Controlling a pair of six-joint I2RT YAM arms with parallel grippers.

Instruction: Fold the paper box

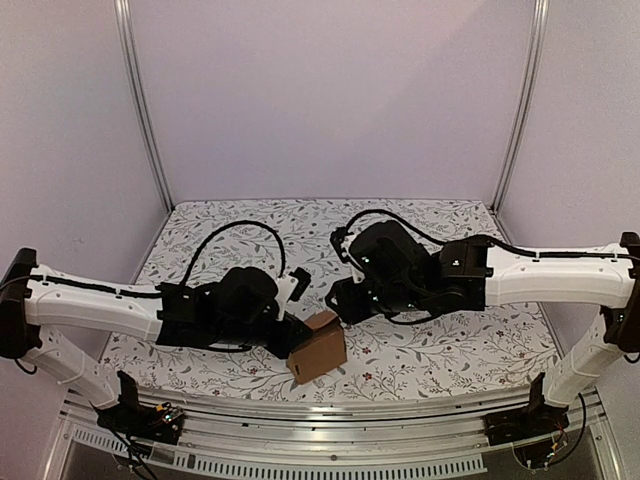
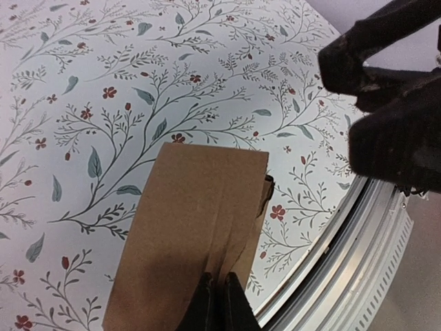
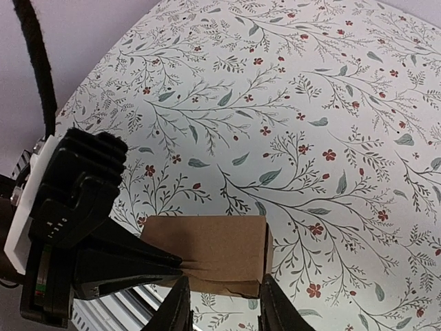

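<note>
The box [image 1: 320, 352], a folded brown carton, sits tilted at the near middle of the flowered surface [image 1: 450, 350]. The left tool [image 2: 219, 303] is pinched tight on one edge of the cardboard. The right tool [image 3: 222, 307] hangs just beside the box, its fingers spread and holding nothing.

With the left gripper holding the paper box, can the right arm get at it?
Probably yes: the right gripper is open, the paper box directly ahead of its fingertips; the left gripper pinches only one edge.
</note>
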